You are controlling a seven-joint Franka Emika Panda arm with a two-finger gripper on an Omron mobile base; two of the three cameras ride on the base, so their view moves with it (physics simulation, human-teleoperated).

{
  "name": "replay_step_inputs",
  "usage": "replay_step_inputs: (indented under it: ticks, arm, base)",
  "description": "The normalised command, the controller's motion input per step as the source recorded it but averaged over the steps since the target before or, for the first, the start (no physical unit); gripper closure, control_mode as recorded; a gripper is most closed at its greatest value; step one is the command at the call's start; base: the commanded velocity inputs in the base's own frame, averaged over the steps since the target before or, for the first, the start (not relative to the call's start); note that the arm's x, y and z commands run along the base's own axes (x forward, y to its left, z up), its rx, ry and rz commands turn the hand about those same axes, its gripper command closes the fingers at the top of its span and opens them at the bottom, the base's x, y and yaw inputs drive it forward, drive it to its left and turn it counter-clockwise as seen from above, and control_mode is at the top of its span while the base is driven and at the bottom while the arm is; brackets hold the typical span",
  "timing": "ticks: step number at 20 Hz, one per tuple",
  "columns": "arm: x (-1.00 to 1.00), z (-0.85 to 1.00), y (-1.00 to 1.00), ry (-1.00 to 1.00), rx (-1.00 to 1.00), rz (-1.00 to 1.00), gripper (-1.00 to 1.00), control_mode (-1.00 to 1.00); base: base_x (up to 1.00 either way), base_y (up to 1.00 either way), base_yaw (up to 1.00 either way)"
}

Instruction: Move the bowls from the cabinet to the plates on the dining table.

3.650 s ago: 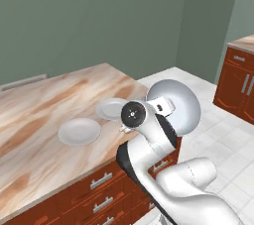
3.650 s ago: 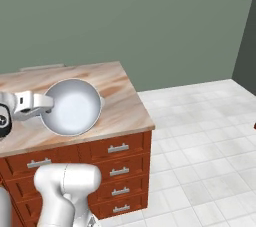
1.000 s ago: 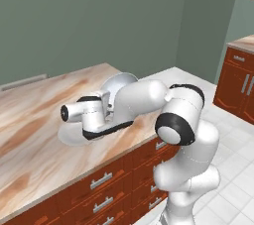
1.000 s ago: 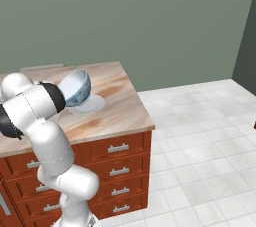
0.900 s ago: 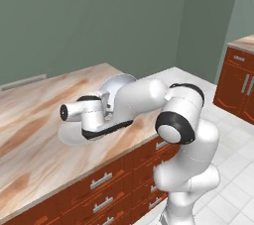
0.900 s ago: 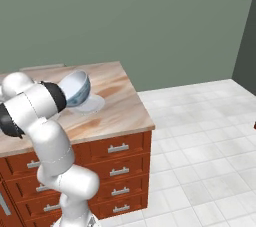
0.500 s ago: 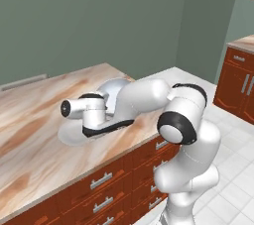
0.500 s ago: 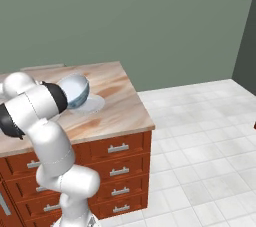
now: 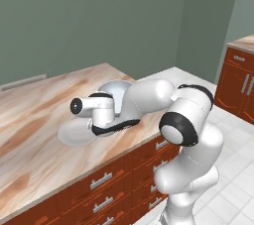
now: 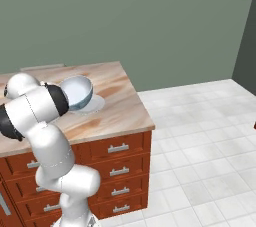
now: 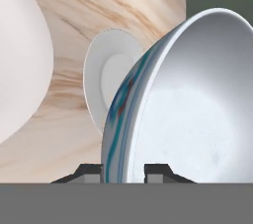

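My gripper (image 11: pixel 123 171) is shut on the rim of the pale grey-blue bowl (image 11: pixel 197 104), one fingertip on each side of the wall. The bowl (image 9: pixel 116 92) hangs tilted on its side just above the dining table (image 9: pixel 30 120). From the right base view the bowl (image 10: pixel 77 91) sits over a white plate (image 10: pixel 96 104), slightly off its left part. That plate (image 11: pixel 111 75) shows partly behind the bowl in the hand view. A second plate (image 9: pixel 74 132) lies bare on the table, left of my hand. The cabinet is in view at the far right.
The table's wooden base has drawers with grey handles (image 10: pixel 117 148) facing me. White tiled floor (image 10: pixel 200 156) spreads to the right of the table. A red-brown lower cabinet (image 9: pixel 243 85) stands at the far right. A green wall closes the back.
The arm swung the bowl from beside the base out over the table. In the last second the bowl has sunk a little toward the plate.
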Motion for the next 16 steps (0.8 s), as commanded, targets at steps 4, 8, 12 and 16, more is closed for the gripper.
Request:
replay_step_inputs:
  ticks: [4, 8, 12, 16]
  arm:
    - [0.31, 0.00, -0.16, 0.00, 0.00, 0.03, 1.00, -1.00]
    - [0.24, 0.00, -0.04, 0.00, 0.00, 0.03, 1.00, -1.00]
    - [0.04, -0.08, 0.00, 0.00, 0.03, 0.05, 1.00, -1.00]
    - [0.00, -0.12, 0.00, 0.00, 0.03, 0.05, 1.00, -1.00]
  base:
    - [0.00, 0.00, 0.00]
    - [0.00, 0.00, 0.00]
    - [0.00, 0.00, 0.00]
    - [0.00, 0.00, 0.00]
